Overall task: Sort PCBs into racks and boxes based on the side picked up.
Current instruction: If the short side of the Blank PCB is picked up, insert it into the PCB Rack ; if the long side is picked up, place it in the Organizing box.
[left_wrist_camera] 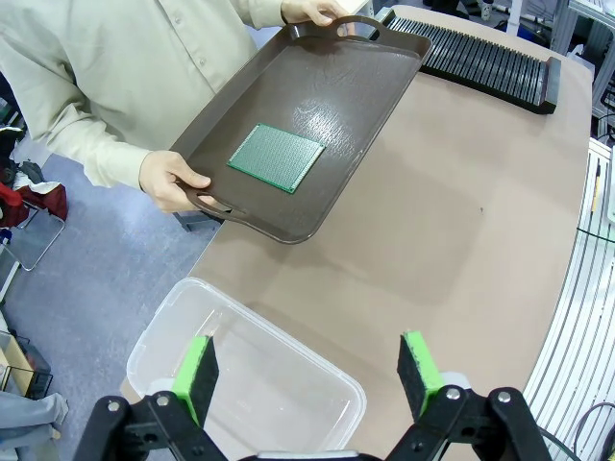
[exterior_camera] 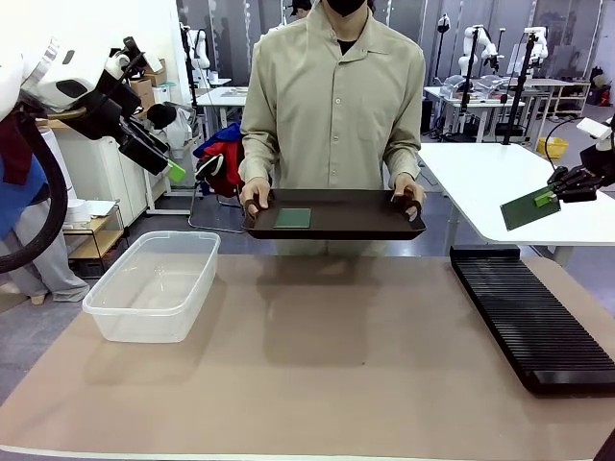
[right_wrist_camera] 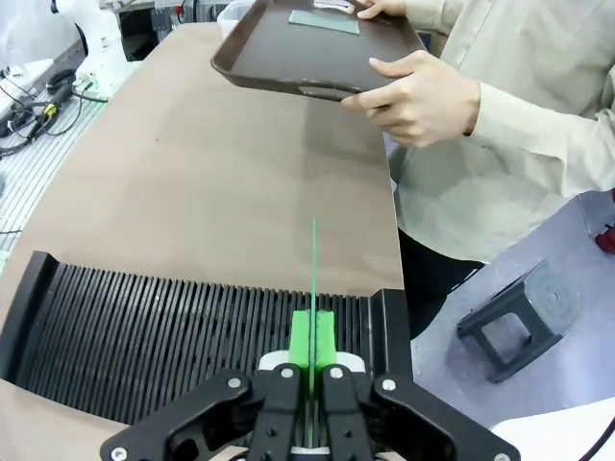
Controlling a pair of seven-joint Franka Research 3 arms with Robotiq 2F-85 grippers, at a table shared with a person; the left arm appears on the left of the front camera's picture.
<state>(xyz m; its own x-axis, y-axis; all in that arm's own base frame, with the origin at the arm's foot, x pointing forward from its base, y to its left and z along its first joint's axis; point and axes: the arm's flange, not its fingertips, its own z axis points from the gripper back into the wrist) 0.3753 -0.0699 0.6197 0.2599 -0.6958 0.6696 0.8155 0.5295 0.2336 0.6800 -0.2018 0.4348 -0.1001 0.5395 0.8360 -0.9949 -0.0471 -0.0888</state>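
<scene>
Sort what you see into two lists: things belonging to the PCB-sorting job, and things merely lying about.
Job: flat PCB on the brown tray; second PCB gripped by the right end effector; slotted black rack; clear box.
Lying about: black stand; red and blue bundle; white side table.

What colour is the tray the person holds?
Dark brown tray, clearest in the left wrist view.

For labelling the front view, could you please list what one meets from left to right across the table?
Clear tub, brown tray carrying one PCB, black rack.
</scene>
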